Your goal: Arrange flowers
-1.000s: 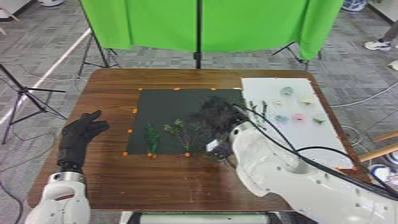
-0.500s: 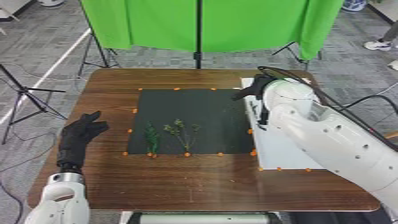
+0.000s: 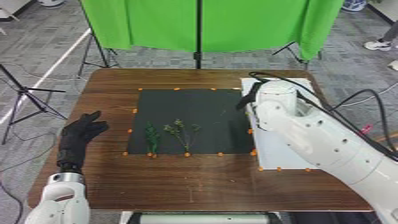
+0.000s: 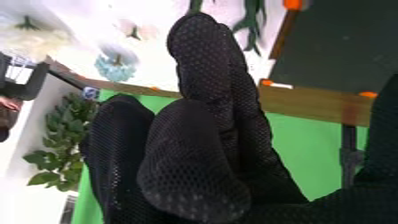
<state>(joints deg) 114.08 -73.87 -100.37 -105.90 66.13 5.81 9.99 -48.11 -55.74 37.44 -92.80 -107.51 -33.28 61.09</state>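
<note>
Near the tips of the right hand's (image 3: pixel 248 97) loosely parted fingers (image 4: pixel 202 55) lie green stems (image 4: pixel 253 19) and a pale-blue flower (image 4: pixel 115 66).

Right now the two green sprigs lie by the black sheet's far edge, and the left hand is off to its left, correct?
Not the far edge: in the head view, the two green sprigs lie by the black sheet's near edge. The left hand is off to its left.
</note>
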